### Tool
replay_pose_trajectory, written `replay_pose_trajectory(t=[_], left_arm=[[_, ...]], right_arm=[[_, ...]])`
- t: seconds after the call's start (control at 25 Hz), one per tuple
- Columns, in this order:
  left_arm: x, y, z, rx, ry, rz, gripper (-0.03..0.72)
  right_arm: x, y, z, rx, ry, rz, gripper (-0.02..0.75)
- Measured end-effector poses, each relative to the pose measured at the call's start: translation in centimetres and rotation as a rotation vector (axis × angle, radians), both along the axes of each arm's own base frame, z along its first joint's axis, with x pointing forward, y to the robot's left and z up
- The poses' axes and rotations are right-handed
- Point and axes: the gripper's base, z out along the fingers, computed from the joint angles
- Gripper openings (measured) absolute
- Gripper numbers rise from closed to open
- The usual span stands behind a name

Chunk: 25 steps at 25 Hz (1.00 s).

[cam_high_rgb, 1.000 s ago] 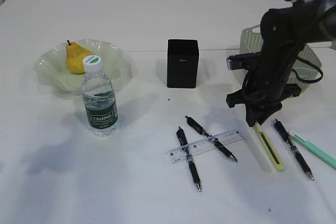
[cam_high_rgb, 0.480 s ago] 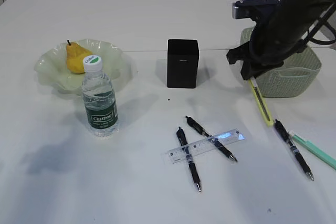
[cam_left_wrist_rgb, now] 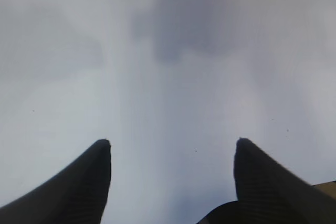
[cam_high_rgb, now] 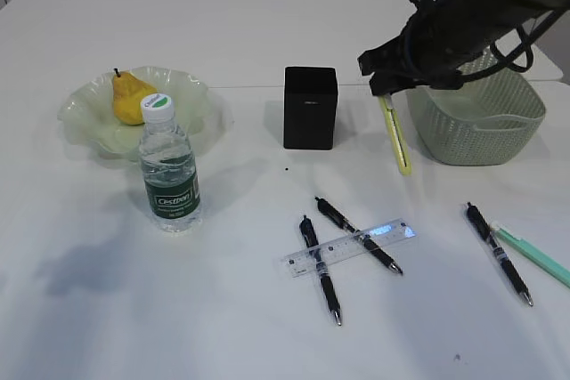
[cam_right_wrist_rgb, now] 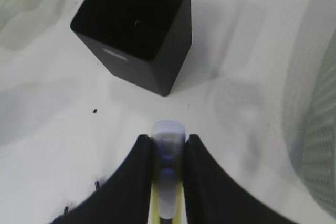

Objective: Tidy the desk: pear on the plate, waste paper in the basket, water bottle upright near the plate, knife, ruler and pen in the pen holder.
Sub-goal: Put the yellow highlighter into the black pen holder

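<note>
pear (cam_high_rgb: pixel 130 98) on the plate (cam_high_rgb: pixel 82 122) and bottle (cam_high_rgb: pixel 168 169) upright – done; right tool (cam_high_rgb: pixel 385 93) clamped on the knife (cam_high_rgb: pixel 394 137), airborne right of the black holder (cam_high_rgb: pixel 309 107) – ruler (cam_high_rgb: pixel 351 246) and pens (cam_high_rgb: pixel 321 267) remain on the table (cam_high_rgb: pixel 223 309).

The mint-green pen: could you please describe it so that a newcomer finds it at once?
Start at the green basket on the right of the desk. Nearer the camera, two pens lie at the desk's right edge. The mint-green pen is the outer one; its neighbour is black.
</note>
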Motion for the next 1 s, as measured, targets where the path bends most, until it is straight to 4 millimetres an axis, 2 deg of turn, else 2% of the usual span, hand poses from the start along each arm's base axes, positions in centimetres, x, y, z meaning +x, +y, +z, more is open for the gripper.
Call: replay_pose_trajectory(t=[0.4, 1.0], left_arm=[[0.0, 0.0, 0.0, 0.0, 0.0, 0.0, 0.517], [0.0, 0.0, 0.0, 0.0, 0.0, 0.0, 0.517]], right_arm=[[1.5, 0.6, 1.0, 0.053, -0.197, 0.025, 0.116], [6.9, 2.8, 2.0, 0.188, -0.392, 0.108, 0.115]])
